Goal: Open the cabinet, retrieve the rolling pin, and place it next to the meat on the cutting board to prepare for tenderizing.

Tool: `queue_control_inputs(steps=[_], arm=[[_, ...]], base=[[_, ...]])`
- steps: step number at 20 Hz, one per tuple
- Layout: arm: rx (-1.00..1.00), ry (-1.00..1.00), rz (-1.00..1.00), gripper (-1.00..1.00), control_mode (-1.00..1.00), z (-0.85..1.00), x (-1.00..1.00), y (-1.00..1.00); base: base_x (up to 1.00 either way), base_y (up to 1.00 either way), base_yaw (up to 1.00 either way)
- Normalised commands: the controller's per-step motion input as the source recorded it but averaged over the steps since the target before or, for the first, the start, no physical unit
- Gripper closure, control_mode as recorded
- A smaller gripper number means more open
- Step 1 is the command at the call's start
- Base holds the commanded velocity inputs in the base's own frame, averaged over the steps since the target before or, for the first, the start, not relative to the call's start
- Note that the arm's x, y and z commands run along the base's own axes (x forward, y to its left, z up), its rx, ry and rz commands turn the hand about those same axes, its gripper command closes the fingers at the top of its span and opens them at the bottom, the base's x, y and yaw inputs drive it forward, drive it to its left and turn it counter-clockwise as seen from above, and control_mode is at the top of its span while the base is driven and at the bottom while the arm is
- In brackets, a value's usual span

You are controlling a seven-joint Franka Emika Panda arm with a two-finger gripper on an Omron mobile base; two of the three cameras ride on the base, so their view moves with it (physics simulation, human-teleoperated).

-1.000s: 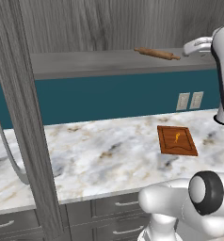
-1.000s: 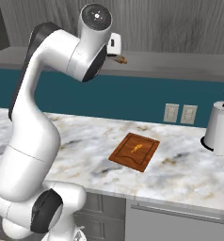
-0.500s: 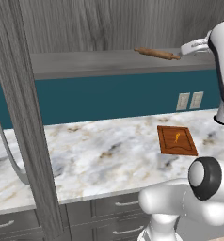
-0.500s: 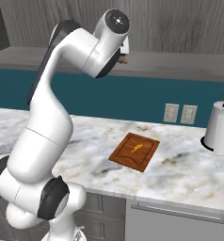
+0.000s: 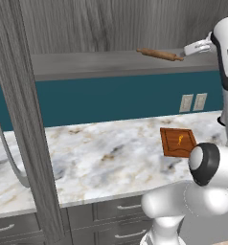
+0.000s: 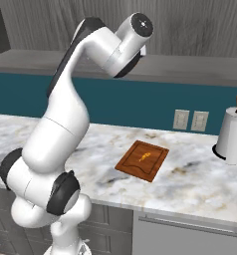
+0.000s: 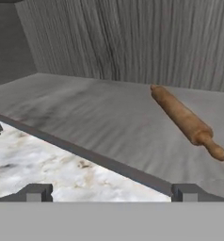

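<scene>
Brown wood marks the rolling pin (image 7: pixel 187 120), which lies flat on the grey shelf (image 7: pixel 100 117) of the cabinet (image 5: pixel 20 119), set at a slant with one narrow handle end pointing toward the shelf's front edge; it is also seen on the shelf in the left base view (image 5: pixel 159 54). The cabinet door stands swung out at the left of that view, so the opening step can be judged as done, and the retrieval is the step in hand. The fingers (image 7: pixel 109 192) are spread fully wide and hold nothing; they are poised at the shelf's front edge, near the pin but apart from it, with the pin lying off to one side of their line. The next move would seem to call for the hand to be carried forward and sideways over the shelf, turned so that the fingers straddle the thick middle of the pin across its length, then lowered and closed. Below, the cutting board (image 6: pixel 142 160) rests on the marble bench (image 6: pixel 190 184), with the small orange meat (image 6: pixel 143 158) on its middle; room beside the meat is left for the pin. A paper towel roll (image 6: pixel 231 139) stands well apart on the bench.
</scene>
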Motion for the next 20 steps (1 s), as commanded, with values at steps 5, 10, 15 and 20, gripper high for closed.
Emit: queue_control_inputs(steps=[5,10,15,20], arm=[[0.00,0.00,0.04,-1.00,-1.00,0.00,0.30,-0.16],[0.00,0.03,0.02,-1.00,-1.00,-0.06,0.37,-0.02],[0.00,0.06,0.01,-1.00,-1.00,-0.17,0.49,0.00],[0.00,0.03,0.02,-1.00,-1.00,-0.13,0.51,-0.02]], base=[[0.00,0.00,0.00],[0.00,0.00,0.00],[0.00,0.00,0.00],[0.00,0.00,0.00]])
